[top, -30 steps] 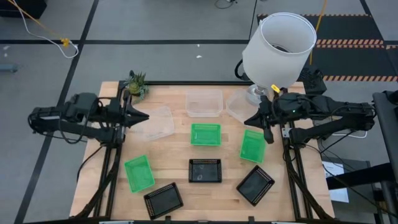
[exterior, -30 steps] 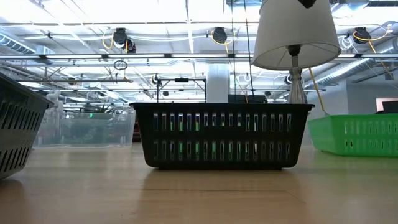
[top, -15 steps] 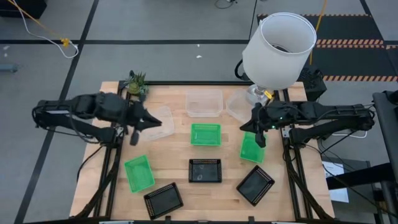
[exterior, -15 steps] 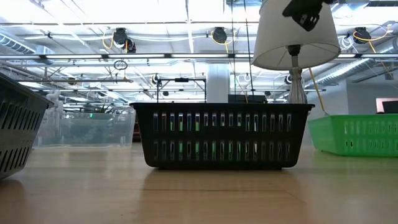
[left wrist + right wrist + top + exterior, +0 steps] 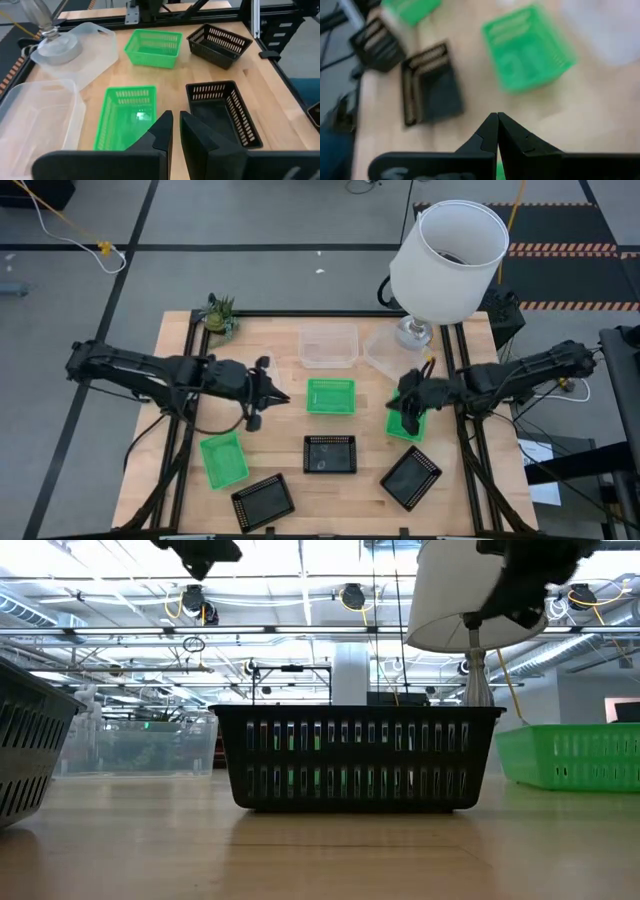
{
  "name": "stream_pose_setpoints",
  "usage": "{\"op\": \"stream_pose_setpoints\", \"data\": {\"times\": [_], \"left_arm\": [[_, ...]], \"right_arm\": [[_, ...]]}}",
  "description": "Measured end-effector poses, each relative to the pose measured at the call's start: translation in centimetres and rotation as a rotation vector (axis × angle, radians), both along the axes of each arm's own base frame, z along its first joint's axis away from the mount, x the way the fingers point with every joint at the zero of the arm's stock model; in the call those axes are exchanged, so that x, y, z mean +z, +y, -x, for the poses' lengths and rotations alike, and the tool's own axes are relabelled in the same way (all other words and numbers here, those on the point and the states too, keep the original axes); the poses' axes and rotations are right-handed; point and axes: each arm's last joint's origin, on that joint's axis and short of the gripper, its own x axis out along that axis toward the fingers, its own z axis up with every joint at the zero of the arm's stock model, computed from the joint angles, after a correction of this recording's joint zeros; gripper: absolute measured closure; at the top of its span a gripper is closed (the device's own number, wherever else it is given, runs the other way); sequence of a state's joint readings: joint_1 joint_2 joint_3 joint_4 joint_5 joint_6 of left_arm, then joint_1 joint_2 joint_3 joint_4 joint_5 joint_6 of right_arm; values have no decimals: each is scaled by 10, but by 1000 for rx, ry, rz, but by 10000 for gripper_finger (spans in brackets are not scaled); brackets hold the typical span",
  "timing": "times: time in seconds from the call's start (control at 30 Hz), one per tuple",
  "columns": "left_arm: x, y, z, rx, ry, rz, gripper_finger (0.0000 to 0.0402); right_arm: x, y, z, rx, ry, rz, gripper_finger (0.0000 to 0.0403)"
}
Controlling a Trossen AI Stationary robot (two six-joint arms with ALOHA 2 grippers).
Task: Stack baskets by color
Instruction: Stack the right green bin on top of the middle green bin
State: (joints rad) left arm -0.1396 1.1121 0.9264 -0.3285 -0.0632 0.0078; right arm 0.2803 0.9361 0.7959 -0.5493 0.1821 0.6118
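Green baskets rest flat on the wooden table at the centre (image 5: 330, 395), right (image 5: 400, 425) and near left (image 5: 223, 458). Black baskets sit at the near centre (image 5: 330, 453), near left (image 5: 263, 500) and near right (image 5: 411, 477). Clear baskets stand at the far side (image 5: 328, 345) and by the lamp base (image 5: 383, 352); another (image 5: 272, 376) is mostly under my left arm. My left gripper (image 5: 175, 125) hovers shut just left of the centre green basket (image 5: 127, 117). My right gripper (image 5: 496, 120) hovers shut over the right green basket, empty.
A big white lamp (image 5: 448, 250) stands at the table's far right corner, its base (image 5: 55, 42) beside a clear basket. A small plant (image 5: 220, 315) sits at the far left corner. Bare wood lies along the near edge between the baskets.
My left gripper has gone toward the table's centre and down, passing over the left clear basket to beside the centre green one. My right gripper has come down and toward the near edge over the right green basket, rolling as it went. No basket has moved.
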Motion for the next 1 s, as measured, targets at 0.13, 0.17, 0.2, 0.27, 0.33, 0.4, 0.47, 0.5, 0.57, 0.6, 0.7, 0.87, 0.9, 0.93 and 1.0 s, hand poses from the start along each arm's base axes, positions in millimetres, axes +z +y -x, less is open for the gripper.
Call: {"op": "stream_pose_setpoints", "data": {"times": [0.13, 0.17, 0.2, 0.27, 0.33, 0.4, 0.47, 0.5, 0.57, 0.6, 0.7, 0.87, 0.9, 0.93, 1.0], "left_arm": [[-8, -1, -7, -5, 36, -13, 364], [-10, -1, -8, -7, 43, -13, 364], [-11, -2, -9, -8, 49, -13, 364], [-14, -2, -12, -6, 63, -12, 364], [-17, -2, -14, -2, 75, -5, 364], [-19, -2, -16, 2, 84, -1, 364], [-19, -2, -16, 2, 86, -1, 364], [-19, -2, -16, 1, 81, 0, 364], [-19, -3, -18, 2, 75, 2, 364], [-20, -3, -18, 1, 79, 1, 364], [-19, -4, -20, -5, 60, 0, 364], [-23, -4, -24, -23, 68, -31, 364], [-23, -4, -24, -27, 69, -38, 364], [-23, -4, -24, -28, 68, -40, 364], [-23, -4, -24, -28, 68, -40, 364]], "right_arm": [[-13, 23, -3, 54, 69, -22, 371], [-17, 29, -4, 70, 86, -13, 362], [-20, 34, -6, 81, 99, 4, 352], [-28, 44, -7, 106, 130, 46, 330], [-36, 50, -8, 128, 166, 91, 306], [-43, 55, -9, 151, 201, 121, 280], [-48, 57, -11, 167, 226, 139, 254], [-50, 58, -11, 175, 234, 147, 243], [-53, 59, -12, 187, 253, 163, 224], [-55, 58, -12, 189, 268, 173, 216], [-60, 57, -12, 198, 318, 206, 206], [-69, 57, -12, 202, 374, 234, 212], [-71, 57, -11, 203, 382, 238, 216], [-73, 57, -11, 204, 390, 242, 220], [-79, 56, -9, 205, 410, 251, 230]]}}
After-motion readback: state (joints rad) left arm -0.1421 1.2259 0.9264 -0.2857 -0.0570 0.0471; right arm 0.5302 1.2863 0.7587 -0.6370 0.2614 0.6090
